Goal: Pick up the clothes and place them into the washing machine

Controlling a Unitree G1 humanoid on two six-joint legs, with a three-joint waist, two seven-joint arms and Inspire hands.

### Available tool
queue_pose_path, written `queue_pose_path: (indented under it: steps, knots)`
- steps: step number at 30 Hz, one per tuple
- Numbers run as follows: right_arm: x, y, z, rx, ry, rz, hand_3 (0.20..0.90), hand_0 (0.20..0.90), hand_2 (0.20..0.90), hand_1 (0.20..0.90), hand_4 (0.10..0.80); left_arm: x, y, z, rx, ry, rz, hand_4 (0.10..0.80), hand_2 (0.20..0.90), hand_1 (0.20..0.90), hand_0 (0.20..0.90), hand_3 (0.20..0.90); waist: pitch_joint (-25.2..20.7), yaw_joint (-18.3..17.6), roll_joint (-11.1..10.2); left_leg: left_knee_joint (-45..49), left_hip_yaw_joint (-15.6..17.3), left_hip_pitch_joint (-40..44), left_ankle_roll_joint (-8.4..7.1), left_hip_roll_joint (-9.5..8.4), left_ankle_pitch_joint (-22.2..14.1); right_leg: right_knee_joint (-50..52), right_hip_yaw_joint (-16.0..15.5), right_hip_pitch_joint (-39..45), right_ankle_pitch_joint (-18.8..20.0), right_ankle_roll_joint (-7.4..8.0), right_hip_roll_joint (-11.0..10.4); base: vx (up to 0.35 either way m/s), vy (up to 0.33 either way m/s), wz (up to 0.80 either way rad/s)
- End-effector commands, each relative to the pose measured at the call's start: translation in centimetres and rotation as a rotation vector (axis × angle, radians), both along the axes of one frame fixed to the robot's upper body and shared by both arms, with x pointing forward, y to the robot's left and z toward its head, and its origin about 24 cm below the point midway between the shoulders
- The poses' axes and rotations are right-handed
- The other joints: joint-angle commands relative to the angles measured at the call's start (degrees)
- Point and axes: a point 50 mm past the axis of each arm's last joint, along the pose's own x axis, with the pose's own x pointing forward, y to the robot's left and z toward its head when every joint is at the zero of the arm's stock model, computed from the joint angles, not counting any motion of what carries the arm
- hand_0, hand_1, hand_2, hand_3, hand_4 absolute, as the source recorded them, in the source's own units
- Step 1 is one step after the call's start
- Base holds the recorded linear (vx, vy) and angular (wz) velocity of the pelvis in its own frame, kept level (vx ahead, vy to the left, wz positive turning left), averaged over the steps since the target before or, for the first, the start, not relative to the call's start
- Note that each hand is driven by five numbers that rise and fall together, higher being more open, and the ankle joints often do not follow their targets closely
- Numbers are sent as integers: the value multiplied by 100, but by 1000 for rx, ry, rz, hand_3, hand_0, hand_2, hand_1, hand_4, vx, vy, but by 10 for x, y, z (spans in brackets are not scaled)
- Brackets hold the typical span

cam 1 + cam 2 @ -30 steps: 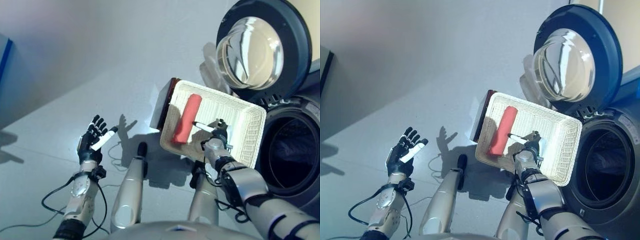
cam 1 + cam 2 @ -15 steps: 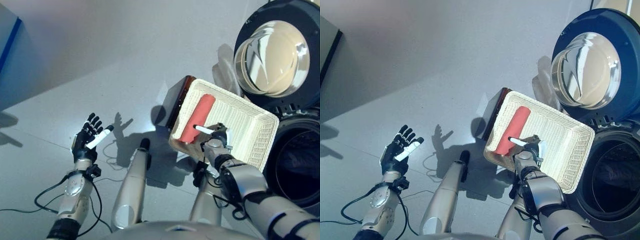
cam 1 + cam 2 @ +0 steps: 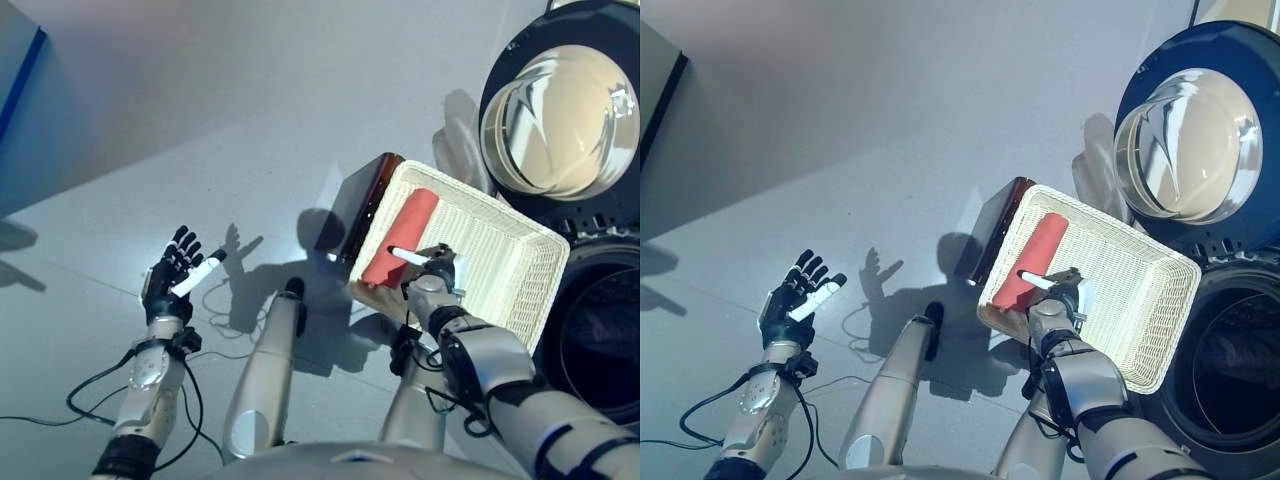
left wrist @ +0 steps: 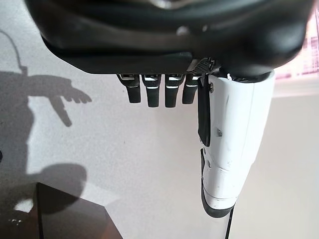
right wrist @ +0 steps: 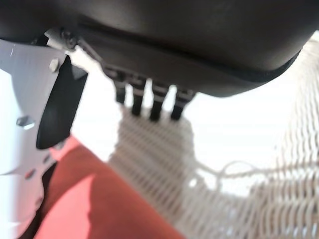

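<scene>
White wicker forms the basket [image 3: 520,262], which sits on a dark stand [image 3: 362,205] on the floor, just beside the washing machine's open drum [image 3: 1240,375] at about 4 o'clock in the head views; the machine door [image 3: 565,115] stands swung open at 2 o'clock. The one garment in view, a rolled red cloth [image 3: 401,238], lies along the basket's left-hand inner wall. The right robot hand [image 3: 436,272] hangs over the basket's near rim beside the cloth's near end; its wrist view shows straight fingers [image 5: 149,102] above the weave and the white-covered thumb next to the red fabric, nothing held. The left robot hand [image 3: 178,278] is idle at 9 o'clock, well apart, fingers spread and empty. Assessment: the step in hand is the grasp on the cloth. To do it well, the hand should shift toward the roll's middle rather than its end, lower until thumb and fingers straddle it, then curl fully round. A grip on the end risks the roll unwinding and snagging on the rim during the lift toward the drum.
</scene>
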Motion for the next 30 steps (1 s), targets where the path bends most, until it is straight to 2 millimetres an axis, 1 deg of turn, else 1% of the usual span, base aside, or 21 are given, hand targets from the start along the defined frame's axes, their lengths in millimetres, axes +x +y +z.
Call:
queue_pose_path:
  steps: [1, 3, 6, 8, 9, 11, 14, 15, 22, 24, 26, 30]
  knots:
    - [2, -32, 15, -56, -52, -98, 900, 900, 900, 900, 800, 7, 19, 36, 96, -172, 34, 800, 900, 900, 900, 900, -74, 143, -8, -512, 60, 68, -250, 127, 177, 323, 166, 55, -85, -108, 8, 0, 0, 0]
    - [0, -32, 13, -54, -52, -102, 900, 900, 900, 900, 800, 8, 19, 35, 95, -170, 33, 800, 900, 900, 900, 900, -97, 104, -26, -538, 47, 67, -258, 132, 193, 288, 159, 65, -69, -101, 13, 0, 0, 0]
    - [4, -28, 16, -47, -72, -95, 900, 900, 900, 900, 800, 9, 18, 36, 100, -171, 22, 800, 900, 900, 900, 900, -141, 85, -56, -551, 29, 45, -262, 125, 198, 301, 135, 55, -55, -84, 7, 4, -12, -3]
    - [10, -19, 21, -27, -102, -83, 900, 900, 900, 900, 800, 9, 19, 36, 102, -170, 21, 800, 900, 900, 900, 900, -170, 116, -69, -493, 21, -36, -253, 94, 174, 342, 103, 30, -70, -81, -8, -1, -15, -1]
    - [10, -19, 21, -27, -102, -83, 900, 900, 900, 900, 800, 9, 19, 36, 102, -170, 21, 800, 900, 900, 900, 900, -174, 114, -69, -488, 18, -43, -253, 93, 172, 344, 100, 27, -72, -81, -9, -1, -27, 5]
    - [15, -7, 23, -1, -124, -65, 900, 900, 900, 900, 800, 9, 20, 37, 110, -170, 22, 800, 900, 900, 900, 900, -159, 180, -63, -471, 7, -101, -253, 76, 176, 342, 30, 51, -64, -60, -17, 6, -38, 6]
    - [17, 4, 22, 27, -129, -48, 900, 900, 900, 900, 800, 7, 21, 38, 122, -170, 14, 800, 900, 900, 900, 900, -128, 265, -70, -489, -27, -153, -255, 54, 188, 283, -76, 131, -45, -34, -21, 9, -45, 12]
    - [17, 4, 22, 27, -129, -47, 900, 900, 900, 900, 800, 7, 21, 39, 122, -170, 14, 800, 900, 900, 900, 900, -129, 262, -70, -490, -30, -153, -256, 53, 190, 279, -81, 135, -43, -33, -21, 11, -22, 19]
    - [19, 25, 20, 74, -126, -2, 900, 900, 900, 900, 800, 9, 24, 42, 147, -172, 15, 800, 900, 900, 900, 900, -19, 427, -126, -355, -112, -267, -237, -8, 144, 376, -177, 146, -50, -15, -30, 8, -10, 10]
    - [20, 28, 20, 70, -117, 9, 900, 900, 900, 900, 800, 10, 22, 44, 147, -177, 7, 800, 900, 900, 900, 900, 24, 463, -109, -282, -134, -326, -222, -24, 124, 434, -203, 111, -58, -11, -43, 0, 0, 0]
    - [19, 26, 20, 53, -103, 15, 900, 900, 900, 900, 800, 11, 21, 46, 146, -190, 2, 800, 900, 900, 900, 900, 62, 487, -85, -244, -146, -376, -217, -35, 120, 483, -204, 68, -79, -9, -59, 0, 0, 0]
    - [13, 13, 14, -4, -30, 14, 900, 900, 900, 900, 800, 11, 20, 50, 148, -207, -6, 800, 900, 900, 900, 900, 116, 535, -30, -134, -167, -496, -198, -74, 108, 680, -189, -76, -171, -33, -78, -24, 11, 9]
